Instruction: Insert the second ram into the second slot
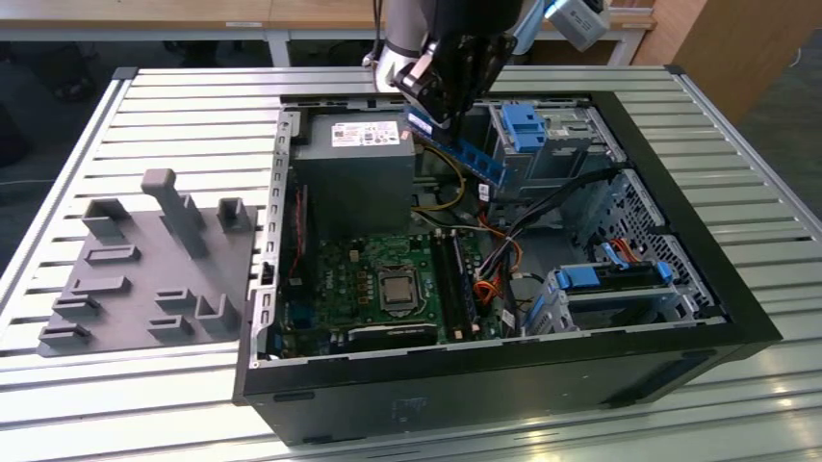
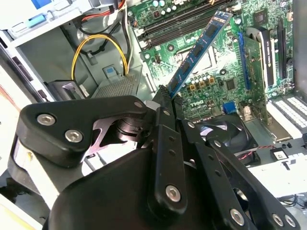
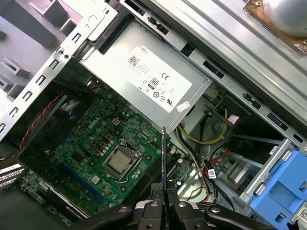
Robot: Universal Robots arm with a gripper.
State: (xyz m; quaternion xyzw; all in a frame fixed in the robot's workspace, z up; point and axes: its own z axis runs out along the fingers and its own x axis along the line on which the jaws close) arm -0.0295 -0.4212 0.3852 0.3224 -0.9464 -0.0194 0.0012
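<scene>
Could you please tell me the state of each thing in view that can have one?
second ram: held near the middle, tilted, in no slot.
gripper: shut on the second ram.
computer case: lying on its side, open.
processor: seated in its socket, uncovered.

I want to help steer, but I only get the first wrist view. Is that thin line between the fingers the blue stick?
Observer: Yes. In the second wrist view the gripper pinches a long blue memory stick near its middle, flat side with chips showing.
Operator: Is it plugged in?
Observer: No. In the exterior view it hangs tilted over the open computer case, well clear of the green board.
</scene>
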